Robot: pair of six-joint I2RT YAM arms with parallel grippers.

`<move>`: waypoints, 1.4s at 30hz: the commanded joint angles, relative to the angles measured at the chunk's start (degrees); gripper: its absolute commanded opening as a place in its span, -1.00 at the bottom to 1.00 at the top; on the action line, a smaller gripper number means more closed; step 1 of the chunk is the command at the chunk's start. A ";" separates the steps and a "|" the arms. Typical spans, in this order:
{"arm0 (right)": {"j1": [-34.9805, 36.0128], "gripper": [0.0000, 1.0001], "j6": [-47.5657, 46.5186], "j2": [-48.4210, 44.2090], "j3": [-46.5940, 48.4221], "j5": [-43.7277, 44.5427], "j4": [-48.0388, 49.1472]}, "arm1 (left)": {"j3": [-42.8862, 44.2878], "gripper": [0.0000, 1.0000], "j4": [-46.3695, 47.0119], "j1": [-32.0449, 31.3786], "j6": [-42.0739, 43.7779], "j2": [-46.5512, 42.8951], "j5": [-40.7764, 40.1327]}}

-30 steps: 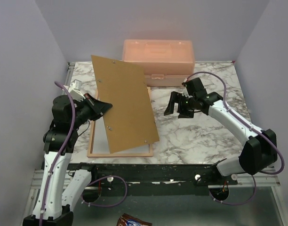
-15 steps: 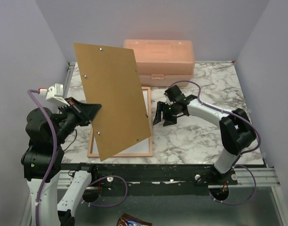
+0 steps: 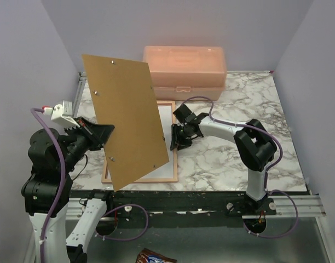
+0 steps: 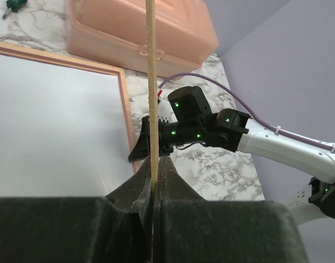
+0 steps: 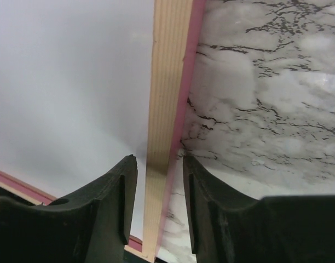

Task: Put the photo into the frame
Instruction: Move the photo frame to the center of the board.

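Board [image 3: 123, 118] is up, pinched in the left gripper [image 4: 155, 161], right gripper [image 5: 158, 164] straddles the frame [image 5: 170, 66] rail with jaws apart, so next it should probably clamp that rail steady.

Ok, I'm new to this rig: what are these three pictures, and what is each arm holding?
Two robot arms work at a marble table. The wide picture looks down from above; the other two come from a camera on each wrist. The left hand is shut on a brown backing board, held up tilted. The right hand straddles the right rail of the frame, which lies flat; its jaws stand open either side. A pink box stands at the back.
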 commanded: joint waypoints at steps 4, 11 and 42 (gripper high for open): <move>1.00 -0.48 0.04 0.23 0.44 7.17 -2.06 | -0.99 -1.00 4.56 0.34 0.25 0.28 0.19; 1.00 -0.94 -0.37 -2.64 -1.50 9.47 -4.04 | -2.83 -1.00 5.53 0.29 -0.03 1.38 2.03; -6.89 -0.10 -4.95 -24.87 -17.70 15.96 -11.12 | -16.28 -1.00 15.29 0.37 -2.74 7.83 16.48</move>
